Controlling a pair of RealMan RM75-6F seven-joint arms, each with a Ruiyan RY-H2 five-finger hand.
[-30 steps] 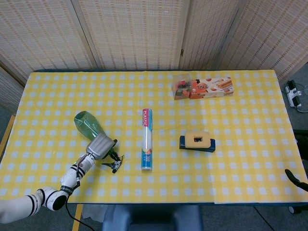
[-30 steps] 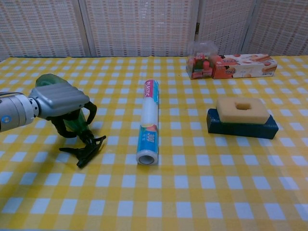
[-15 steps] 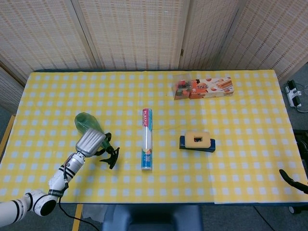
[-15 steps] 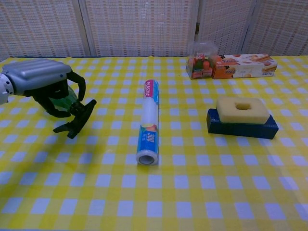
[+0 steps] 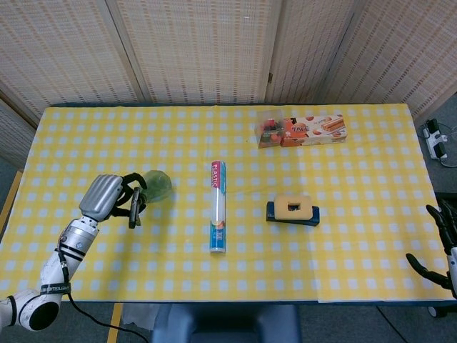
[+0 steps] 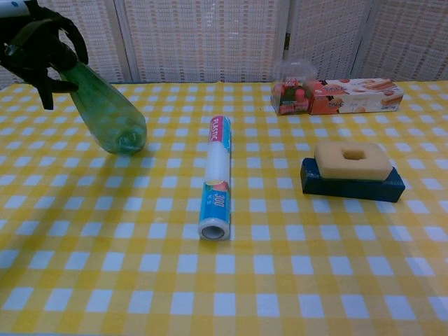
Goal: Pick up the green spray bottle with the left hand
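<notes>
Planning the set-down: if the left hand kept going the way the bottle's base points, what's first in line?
Probably the plastic wrap roll: the left hand holds the green spray bottle aimed toward it. Depth is unclear.

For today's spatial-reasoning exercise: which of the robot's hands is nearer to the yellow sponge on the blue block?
Right. The right hand sits off the table's right edge, beyond the sponge. The left hand holds the green spray bottle far across the table, past the plastic wrap roll.

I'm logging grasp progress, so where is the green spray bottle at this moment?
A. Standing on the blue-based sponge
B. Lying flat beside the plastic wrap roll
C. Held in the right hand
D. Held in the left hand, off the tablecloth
D: the left hand grips the green spray bottle by its neck, clear of the tablecloth.
</notes>
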